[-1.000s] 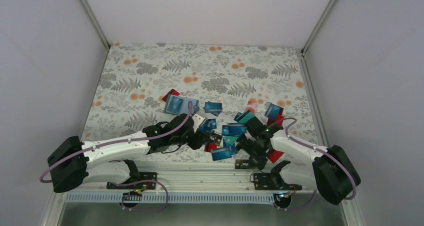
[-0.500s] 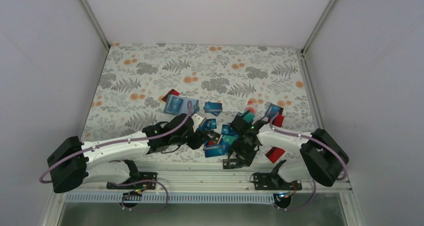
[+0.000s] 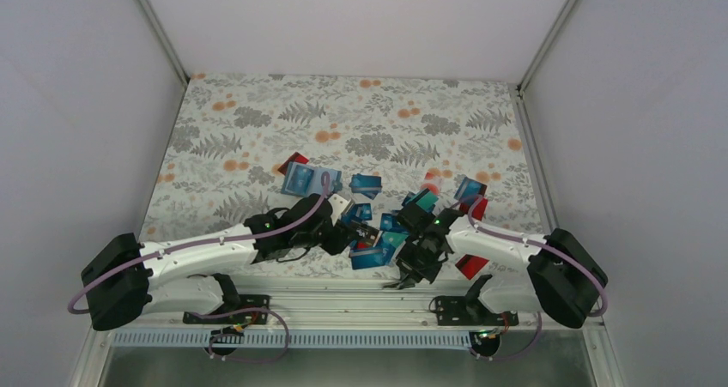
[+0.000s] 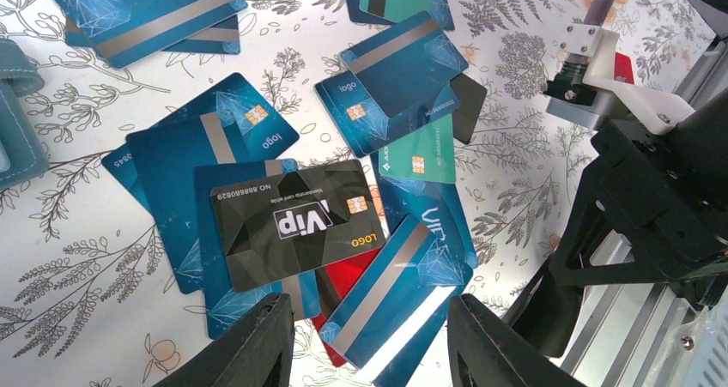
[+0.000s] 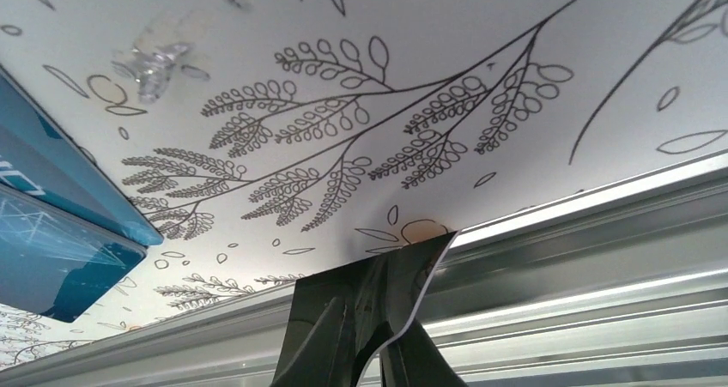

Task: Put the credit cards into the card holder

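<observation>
White-walled enclosure over a table (image 3: pixel 257 121) covered in a grey fern-and-orange-flower cloth, with a metal rail (image 5: pixel 601 258) along its near edge.

2 arms reach inward from that edge. The left arm (image 3: pixel 197 254) lies low toward centre and the right arm (image 3: pixel 506 245) folds back toward the rail.

Loose cards (image 3: pixel 382 232), mostly blue and teal, lie scattered and overlapping between the 2 wrists. The left wrist view shows a black card (image 4: pixel 296 224) marked "VIP" on top of several blue ones and a green card (image 4: pixel 425 155) just beyond it.

The card holder (image 3: pixel 305 179) lies opened flat at the far-left margin of the scatter, its long axis roughly left to right in the top view. Pale pockets face up, but whether any pocket already contains a card cannot be told at this size.

The left gripper (image 4: pixel 365 344) hovers well above the table by the black card, its jaws parted and nothing between them.

The right gripper (image 5: pixel 378 318) sits at the near edge, clamped on 1 thin dark card (image 5: pixel 416 275). The card is seen almost edge-on, slightly bowed, and projects past the fingertips toward the rail.

Key relation: the holder lies away from the right gripper, up and to the left, with the whole scatter and the left gripper between them. The left arm is the nearer one, so it is judged best placed to steady the holder for insertion.
</observation>
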Controlling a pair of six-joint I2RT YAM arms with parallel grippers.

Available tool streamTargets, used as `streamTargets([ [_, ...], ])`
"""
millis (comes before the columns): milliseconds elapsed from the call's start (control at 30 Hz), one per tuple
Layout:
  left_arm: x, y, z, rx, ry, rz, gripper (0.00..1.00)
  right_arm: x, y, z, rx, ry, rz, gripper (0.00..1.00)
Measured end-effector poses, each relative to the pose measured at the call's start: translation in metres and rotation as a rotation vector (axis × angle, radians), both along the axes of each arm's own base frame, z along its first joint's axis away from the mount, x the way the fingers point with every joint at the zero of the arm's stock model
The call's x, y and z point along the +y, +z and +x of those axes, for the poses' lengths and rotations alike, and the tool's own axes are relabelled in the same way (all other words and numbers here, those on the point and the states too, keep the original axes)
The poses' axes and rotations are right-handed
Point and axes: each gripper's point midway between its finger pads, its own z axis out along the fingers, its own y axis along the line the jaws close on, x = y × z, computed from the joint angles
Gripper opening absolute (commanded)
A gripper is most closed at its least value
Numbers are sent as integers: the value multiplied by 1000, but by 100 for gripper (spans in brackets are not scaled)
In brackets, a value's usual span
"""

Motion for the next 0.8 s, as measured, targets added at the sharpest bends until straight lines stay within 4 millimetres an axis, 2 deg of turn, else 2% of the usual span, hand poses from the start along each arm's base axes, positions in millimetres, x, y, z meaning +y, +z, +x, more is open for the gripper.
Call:
streamTargets([
  [233,0,0,0,1,1,2,45,-1,2,-2,8,0,0,4],
  [433,0,12,8,-14,33,7,45,7,20,5,-17,18,27,4],
  [633,15,40,29,-44,139,-3,45,30,50,41,-188,44,115,4],
  [800,48,61,54,-60,269,-15,45,36,70,63,-314,56,188,4],
])
